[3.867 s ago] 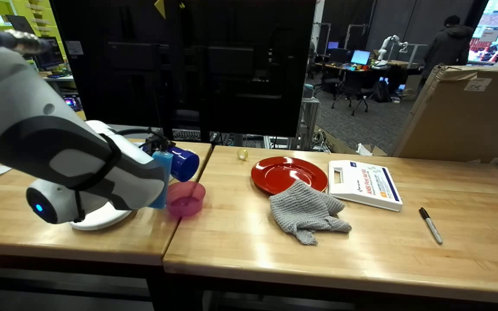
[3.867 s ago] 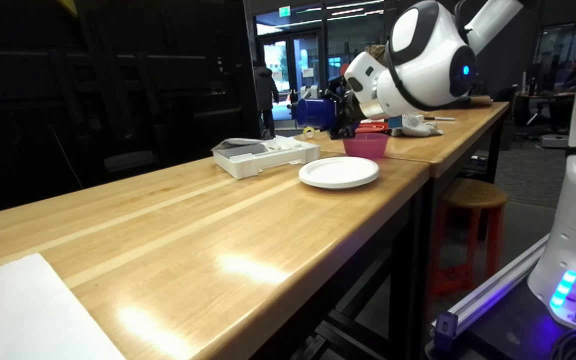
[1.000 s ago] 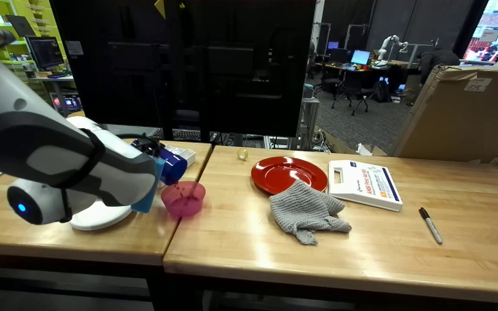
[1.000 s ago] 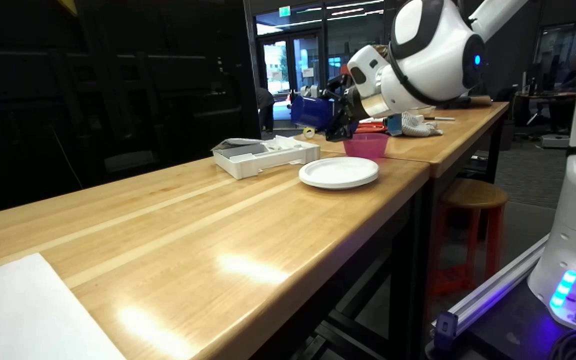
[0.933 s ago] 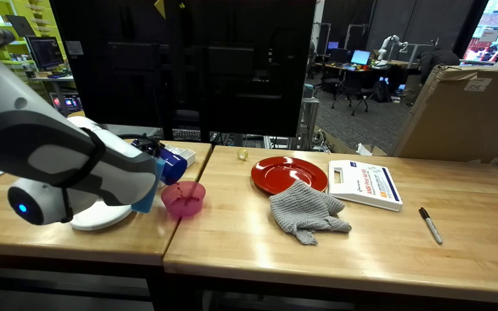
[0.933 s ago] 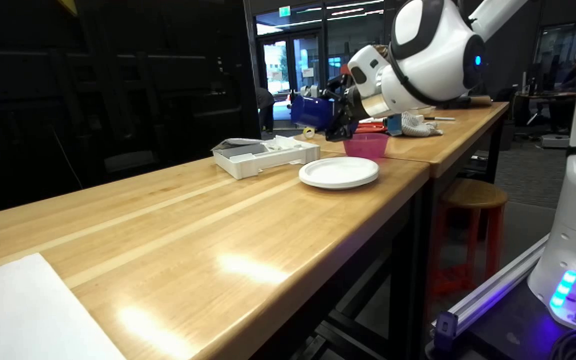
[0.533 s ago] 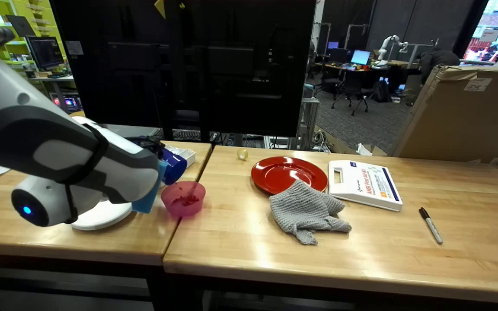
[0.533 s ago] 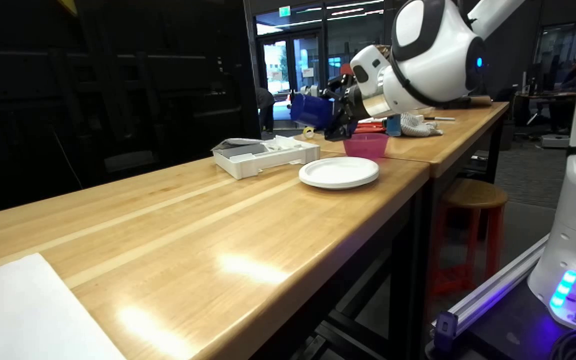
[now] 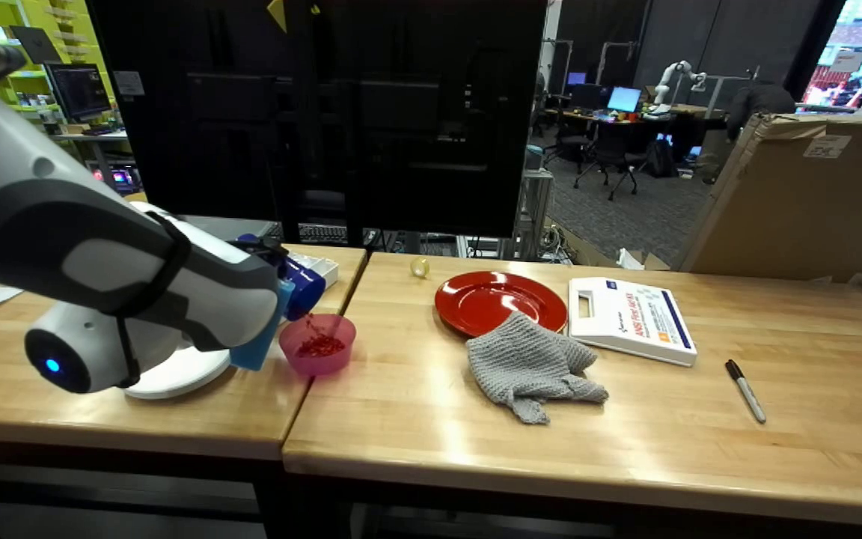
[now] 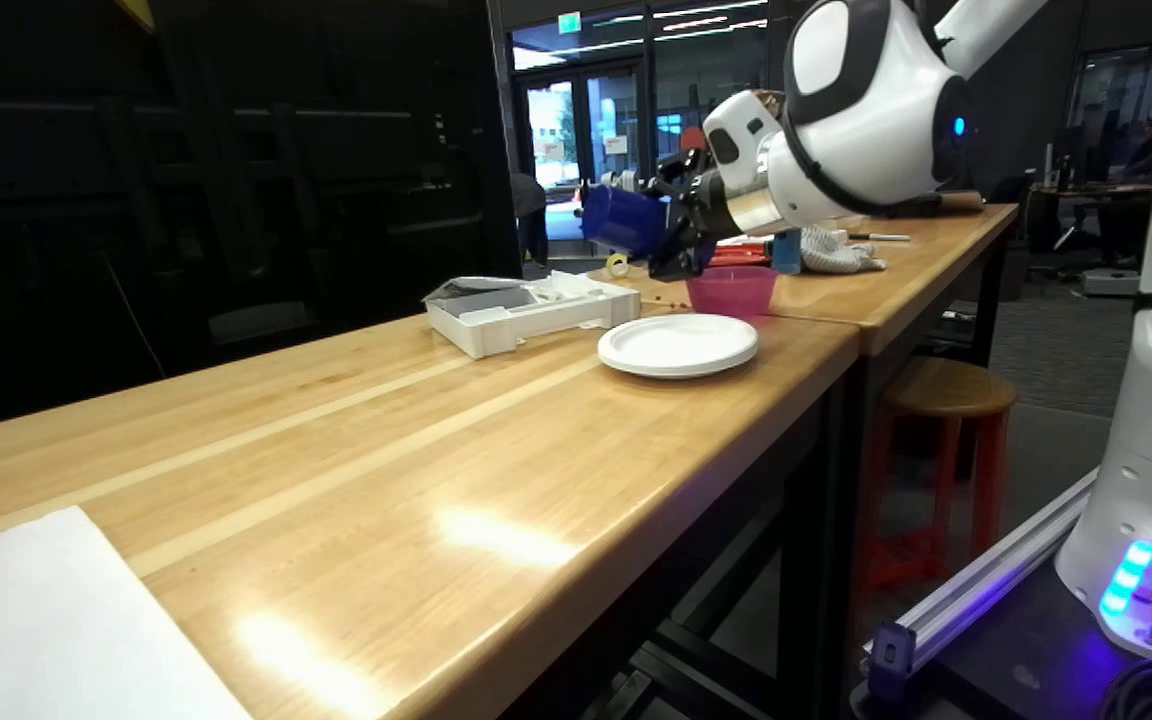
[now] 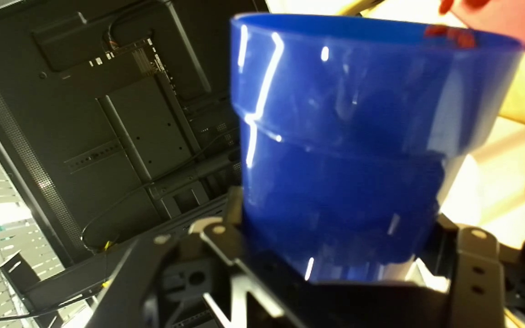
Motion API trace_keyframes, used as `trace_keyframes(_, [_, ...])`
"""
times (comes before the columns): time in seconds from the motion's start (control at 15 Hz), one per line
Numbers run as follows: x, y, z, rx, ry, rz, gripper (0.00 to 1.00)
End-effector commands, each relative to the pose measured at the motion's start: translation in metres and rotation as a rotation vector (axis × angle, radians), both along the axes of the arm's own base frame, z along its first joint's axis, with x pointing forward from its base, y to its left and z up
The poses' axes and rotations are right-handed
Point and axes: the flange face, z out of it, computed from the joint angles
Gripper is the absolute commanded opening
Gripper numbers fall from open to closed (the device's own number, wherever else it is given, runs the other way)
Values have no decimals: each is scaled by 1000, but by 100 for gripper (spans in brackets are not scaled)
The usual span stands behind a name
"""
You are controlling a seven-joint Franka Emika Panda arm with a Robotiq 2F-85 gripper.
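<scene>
My gripper (image 11: 341, 217) is shut around the lower part of a dark blue cup (image 11: 358, 114), one finger on each side. In an exterior view the cup (image 9: 305, 290) tips mouth-down above a translucent pink bowl (image 9: 317, 363). Small red pieces (image 9: 313, 323) fall from its mouth, and a red heap (image 9: 320, 344) lies in the bowl. More red bits (image 11: 460, 37) show at the cup's rim in the wrist view. In an exterior view the gripper (image 10: 671, 232) hangs beside the bowl (image 10: 733, 290); a few dark red specks (image 10: 673, 304) appear left of it, whether falling or lying I cannot tell.
Stacked white plates (image 10: 678, 345) and a white compartment tray (image 10: 534, 310) stand near the bowl. Further along are a red plate (image 9: 483, 299), grey cloth (image 9: 528, 367), first aid case (image 9: 629, 318), tape roll (image 9: 420, 267) and marker (image 9: 747, 393). A large black screen (image 9: 401, 112) stands behind.
Since the oldest frames the arm has shifted back and the cup has tipped further down. Over the last second the red heap in the bowl has grown, and specks have appeared beside it.
</scene>
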Motion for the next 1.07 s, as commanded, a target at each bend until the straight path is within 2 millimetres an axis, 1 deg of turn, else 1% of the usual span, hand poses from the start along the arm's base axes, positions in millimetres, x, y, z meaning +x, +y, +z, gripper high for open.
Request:
trace_keyframes(0.0, [1,-7,6,13,-7,-1,58])
trace_keyframes(0.8, [4,-14,7,47,-10,-13,58])
trace_keyframes(0.87, [1,-7,9,51,-10,-15,58])
trace_keyframes(1.0, [-1,-6,8,57,-11,-10,58])
